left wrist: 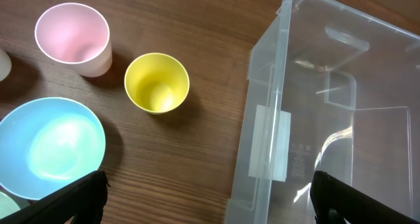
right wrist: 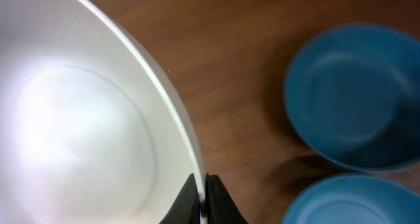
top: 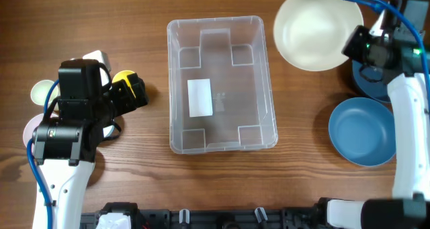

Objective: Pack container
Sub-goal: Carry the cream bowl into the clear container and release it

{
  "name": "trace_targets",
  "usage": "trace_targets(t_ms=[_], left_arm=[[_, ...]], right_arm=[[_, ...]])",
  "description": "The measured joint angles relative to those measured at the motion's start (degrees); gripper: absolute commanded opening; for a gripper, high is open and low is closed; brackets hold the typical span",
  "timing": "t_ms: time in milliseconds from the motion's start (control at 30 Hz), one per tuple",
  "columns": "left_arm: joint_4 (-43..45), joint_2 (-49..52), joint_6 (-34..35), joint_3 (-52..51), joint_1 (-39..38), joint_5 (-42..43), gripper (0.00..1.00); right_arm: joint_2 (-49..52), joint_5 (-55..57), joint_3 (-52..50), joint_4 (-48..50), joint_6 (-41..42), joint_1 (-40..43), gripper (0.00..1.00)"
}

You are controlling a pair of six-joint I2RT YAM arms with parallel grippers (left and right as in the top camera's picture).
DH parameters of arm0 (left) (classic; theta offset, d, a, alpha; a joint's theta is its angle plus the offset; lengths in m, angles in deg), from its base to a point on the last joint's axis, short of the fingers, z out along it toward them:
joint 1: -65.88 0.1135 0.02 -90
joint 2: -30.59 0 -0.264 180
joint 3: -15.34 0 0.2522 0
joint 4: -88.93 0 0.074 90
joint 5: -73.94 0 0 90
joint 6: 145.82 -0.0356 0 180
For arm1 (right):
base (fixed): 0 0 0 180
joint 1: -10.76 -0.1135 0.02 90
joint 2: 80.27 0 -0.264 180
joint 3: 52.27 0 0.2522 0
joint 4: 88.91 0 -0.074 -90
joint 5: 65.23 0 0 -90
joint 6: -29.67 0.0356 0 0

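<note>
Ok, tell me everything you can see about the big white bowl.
The white bowl is large, round, cream-white, smooth like plastic, and empty. It is mouth up, to the right of the clear container and apart from it. The right gripper pinches its rim, one finger inside, one outside. It is lifted off the table.

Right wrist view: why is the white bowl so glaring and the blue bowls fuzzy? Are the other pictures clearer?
Right wrist view: the white bowl sits very close to the lens, with a washed-out bright patch inside; the blue bowls beyond it look soft. Overhead view: evenly lit and sharp, with only soft shadows. Left wrist view: sharp, but the clear container shows pale reflection streaks on its walls.
</note>
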Motion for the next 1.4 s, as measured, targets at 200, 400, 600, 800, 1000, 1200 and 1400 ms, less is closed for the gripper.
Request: trace_targets(t_ms=[200,400,600,800,1000,1200,1400], left_arm=[[0.0,0.0,0.0,0.0,0.0,-0.02,1.0],[0.0,0.0,0.0,0.0,0.0,0.0,1.0],[0.02,0.0,0.0,0.0,0.0,-0.02,1.0],[0.0,0.0,0.0,0.0,0.0,-0.02,1.0],[0.0,0.0,0.0,0.0,0.0,-0.02,1.0],[0.0,0.0,0.0,0.0,0.0,-0.02,1.0],[0.0,0.0,0.0,0.0,0.0,-0.02,1.0]], right_arm=[[-0.07,-1.03,7.34,-3.96,-1.53,-13.49,0.04],[6.38,-1.4,8.39,3.04,-1.01,-27.76,0.04],[24.2,0.33,8.83,9.86,1.66,-33.07,0.04],[32.7,1.36,8.74,10.73,3.96,-32.0,0.04],[33.22,2.45,8.72,11.63,4.2,-32.11,0.04],[33.22,3.72,8.72,10.23,7.58,-31.41,0.18],[33.22,4.17,8.72,9.79,9.81,-30.08,0.23]])
